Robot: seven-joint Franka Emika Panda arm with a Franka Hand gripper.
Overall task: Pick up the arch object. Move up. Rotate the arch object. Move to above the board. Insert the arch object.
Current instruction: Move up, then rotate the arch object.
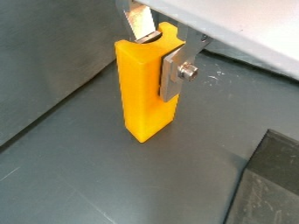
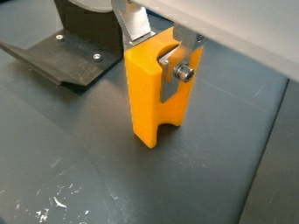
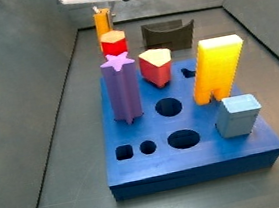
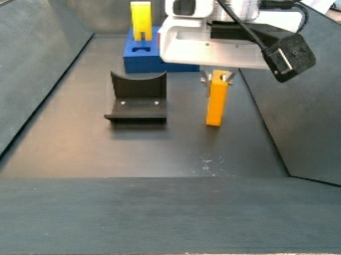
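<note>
Two silver fingers [image 1: 176, 72] clamp the top of the single arch object [image 1: 146, 92], which stands upright on the dark floor. The gripper [image 4: 218, 76] sits upper right in a side view, the fixture [image 4: 136, 98] just left of it. Only a wrist view shows the arch's notch. Another side view shows one board [image 3: 191, 148] carrying five pieces.
</note>
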